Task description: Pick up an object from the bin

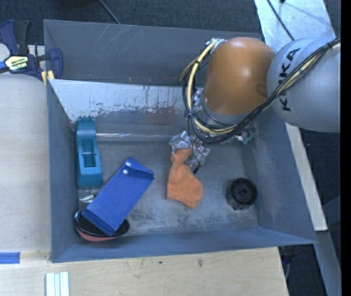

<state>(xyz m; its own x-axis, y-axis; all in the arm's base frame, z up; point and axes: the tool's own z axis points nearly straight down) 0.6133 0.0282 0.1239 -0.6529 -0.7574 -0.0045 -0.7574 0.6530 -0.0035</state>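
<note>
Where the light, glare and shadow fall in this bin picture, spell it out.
Camera view: the brightest patch is the bin's back wall, washed pale; a soft sheen sits on the arm's orange cover; the floor round the orange cloth and black round knob is evenly dim, with no hard shadows; the front wall is darker.

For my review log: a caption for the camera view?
Gripper at an orange cloth in the bin; tape dispenser, blue box and black knob lie apart.
</note>
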